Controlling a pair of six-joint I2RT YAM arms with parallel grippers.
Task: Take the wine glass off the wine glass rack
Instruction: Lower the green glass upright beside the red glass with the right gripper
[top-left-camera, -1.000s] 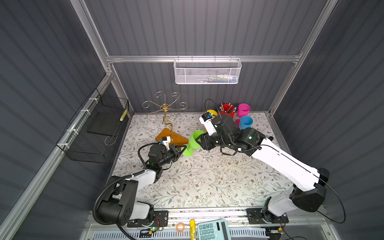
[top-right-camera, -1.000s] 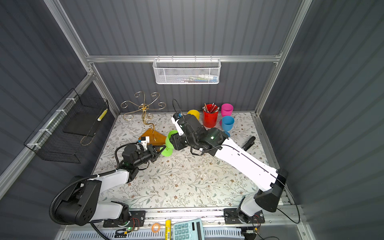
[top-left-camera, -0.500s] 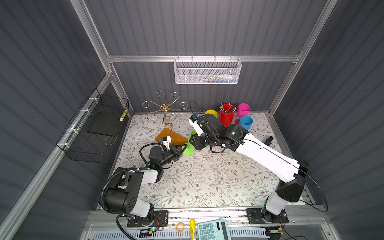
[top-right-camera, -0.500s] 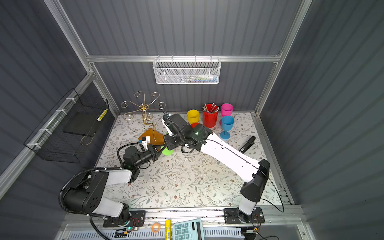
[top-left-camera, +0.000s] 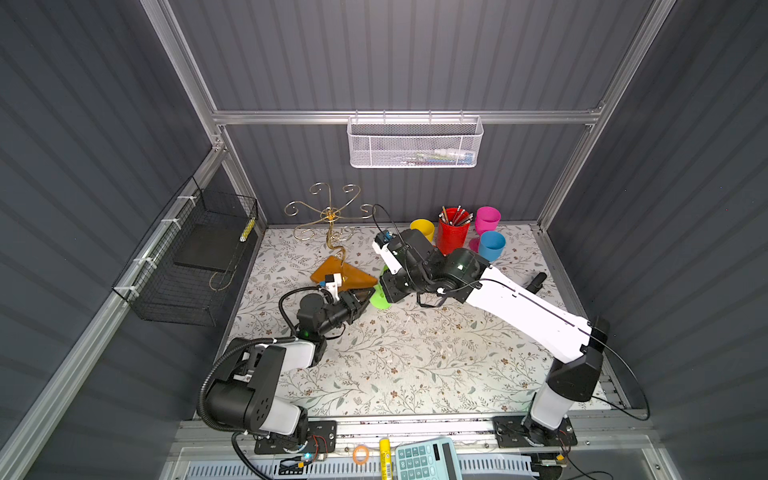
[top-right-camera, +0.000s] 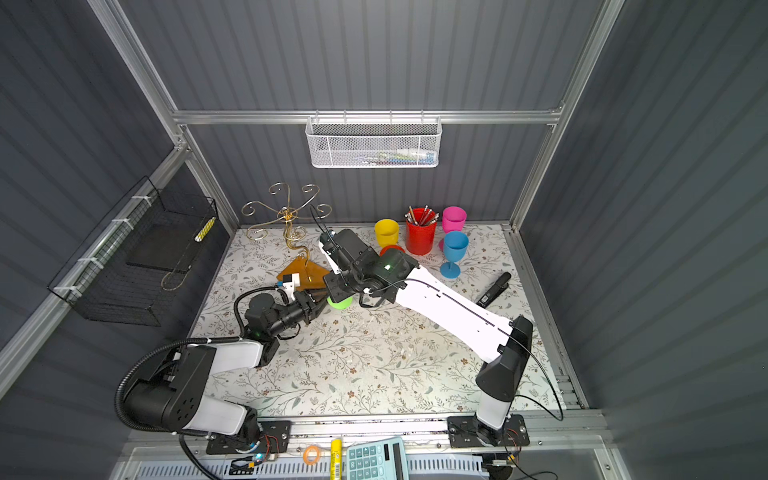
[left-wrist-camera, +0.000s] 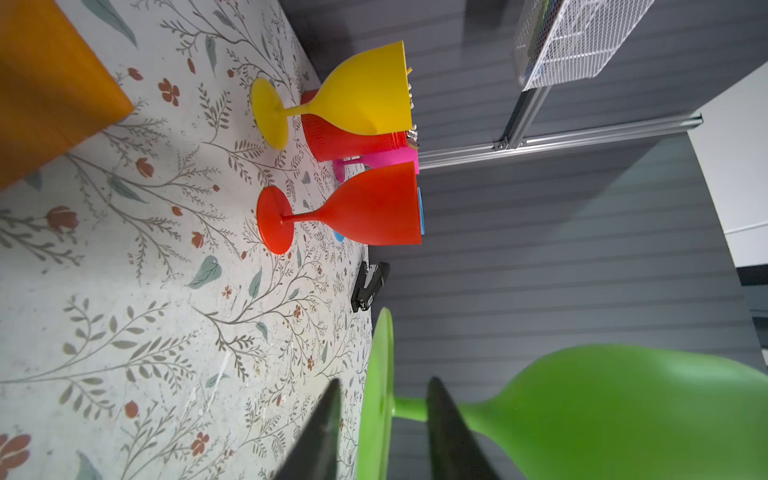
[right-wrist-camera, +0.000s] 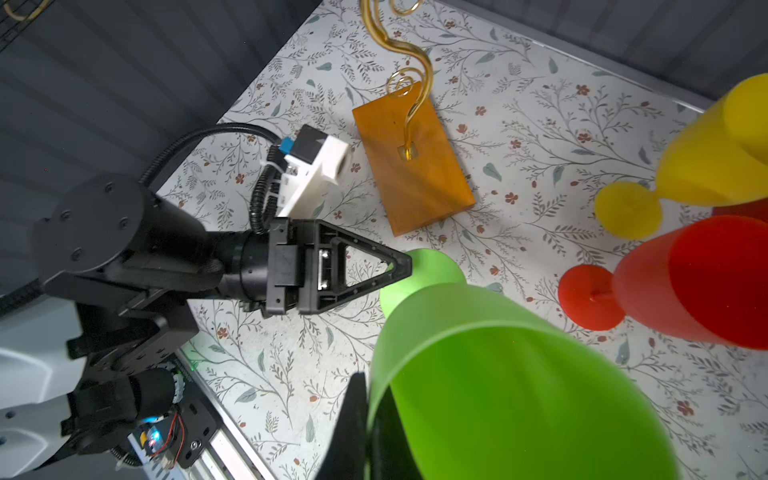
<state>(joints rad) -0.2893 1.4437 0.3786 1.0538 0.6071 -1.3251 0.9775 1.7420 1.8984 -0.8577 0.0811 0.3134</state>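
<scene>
The green wine glass (right-wrist-camera: 519, 395) is off the wine glass rack (top-left-camera: 330, 214), whose gold scroll arms hang empty over its orange-brown base (right-wrist-camera: 415, 166). My right gripper (right-wrist-camera: 368, 415) is shut on the glass's rim, one finger inside the bowl and one outside. In both top views the wrist hides those fingers, and only the glass's foot (top-left-camera: 380, 300) (top-right-camera: 340, 302) shows, low by the base's corner. My left gripper (left-wrist-camera: 384, 415) is open, its fingers on either side of the green foot disc without gripping it. Its place is just left of the foot (top-left-camera: 361, 297) (top-right-camera: 318, 299).
Yellow (top-left-camera: 422, 228), pink (top-left-camera: 487, 218) and blue (top-left-camera: 491, 245) glasses and a red pencil cup (top-left-camera: 453, 230) stand at the back right. A red glass (left-wrist-camera: 361, 212) stands near them. A black stapler (top-left-camera: 536, 282) lies right. Wire baskets hang on the back wall (top-left-camera: 415, 143) and left wall (top-left-camera: 195, 257).
The right gripper has come left to the green glass and closed on its rim. The left gripper, shut before, has opened around the glass's foot.
</scene>
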